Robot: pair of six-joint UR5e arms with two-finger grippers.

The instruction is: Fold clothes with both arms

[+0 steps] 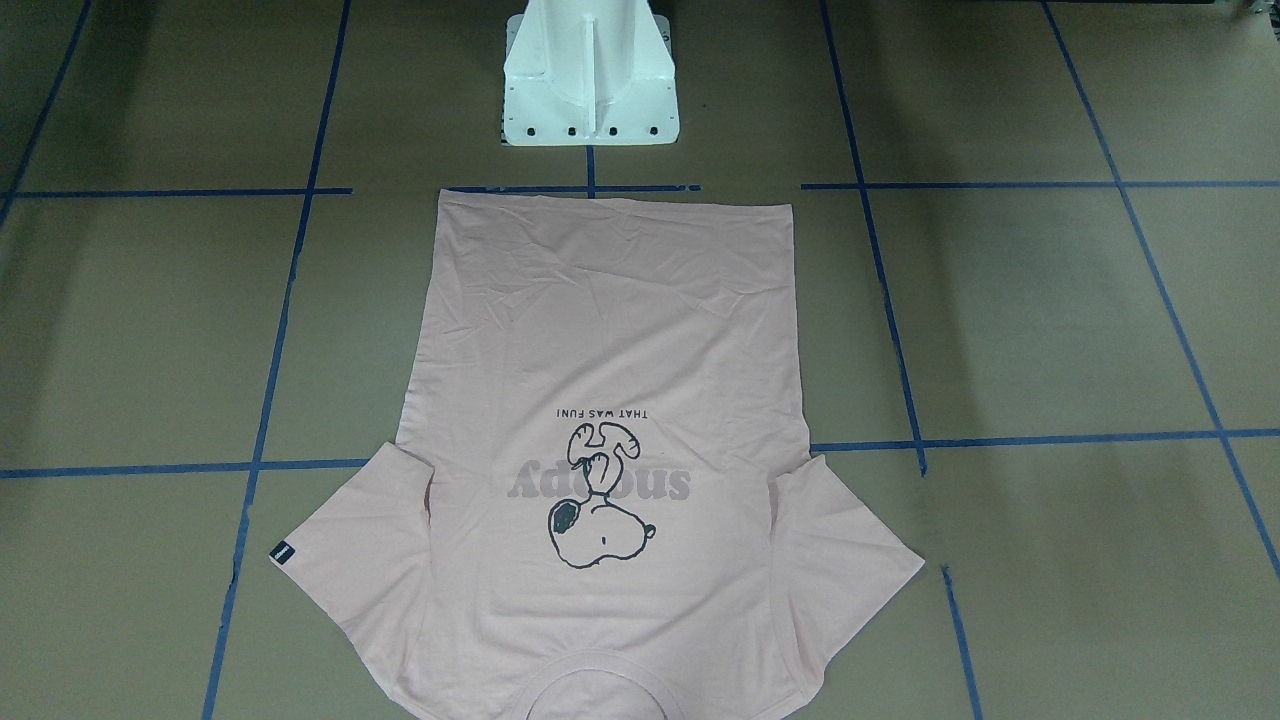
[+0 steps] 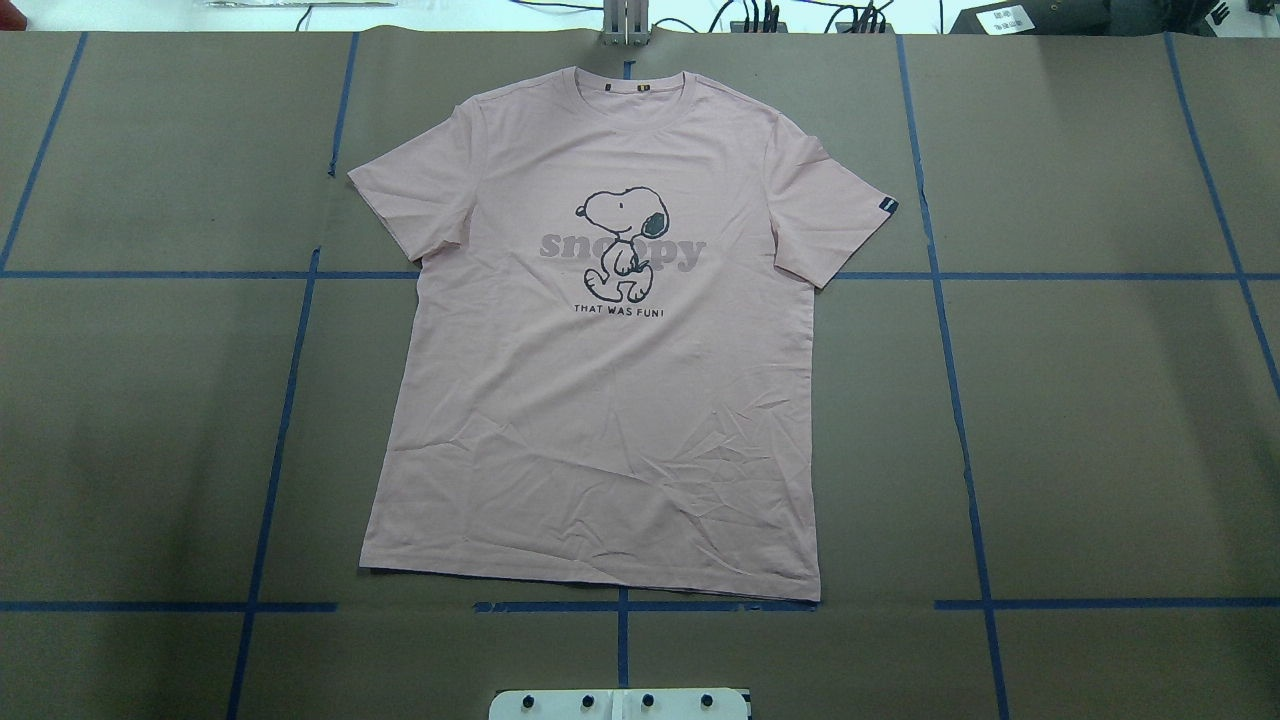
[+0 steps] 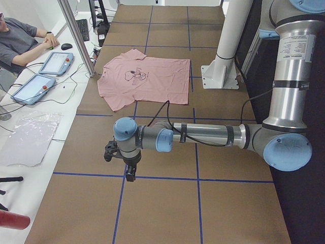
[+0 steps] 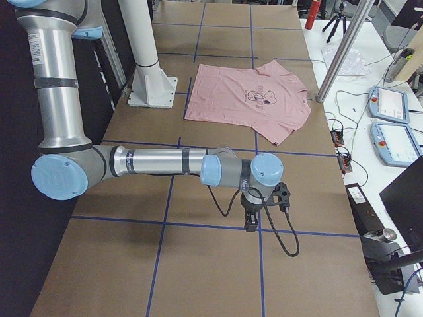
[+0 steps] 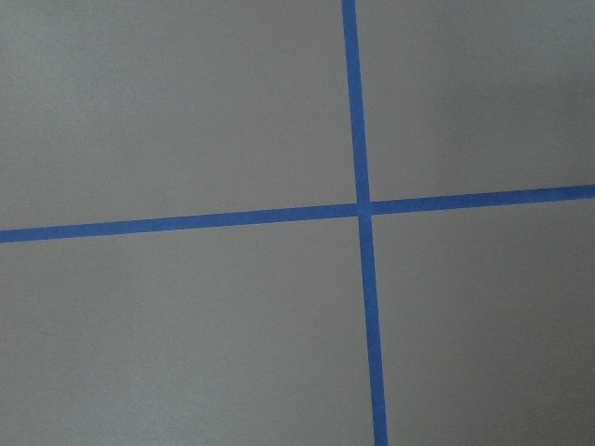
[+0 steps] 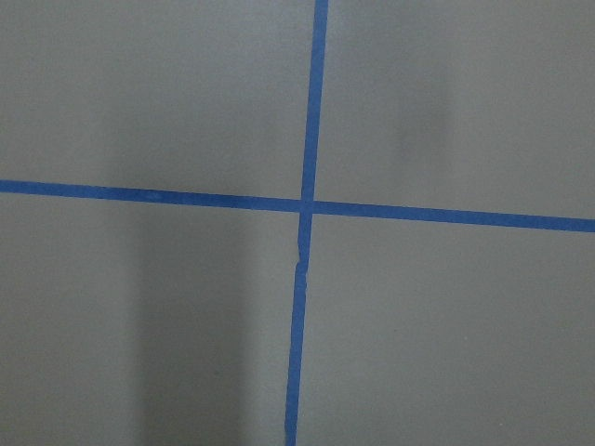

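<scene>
The pale pink T-shirt [image 2: 600, 400] lies flat and spread out on the brown table, print side up, collar at the far edge from the robot and hem toward the base. It also shows in the front view [image 1: 600, 330], the left side view [image 3: 147, 81] and the right side view [image 4: 244, 99]. Its black sleeve tag [image 2: 887, 205] is on the sleeve at the robot's right. My left gripper [image 3: 130, 175] points down over bare table, well away from the shirt. My right gripper [image 4: 251, 224] does the same at the other end. I cannot tell whether either is open or shut.
The white pedestal base [image 1: 590, 80] stands just behind the hem. Blue tape lines [image 5: 358, 206] grid the table. A metal post [image 3: 76, 35] stands by the collar edge. A seated operator [image 3: 20, 40] and teach pendants [image 3: 56, 63] are beyond the table's far side.
</scene>
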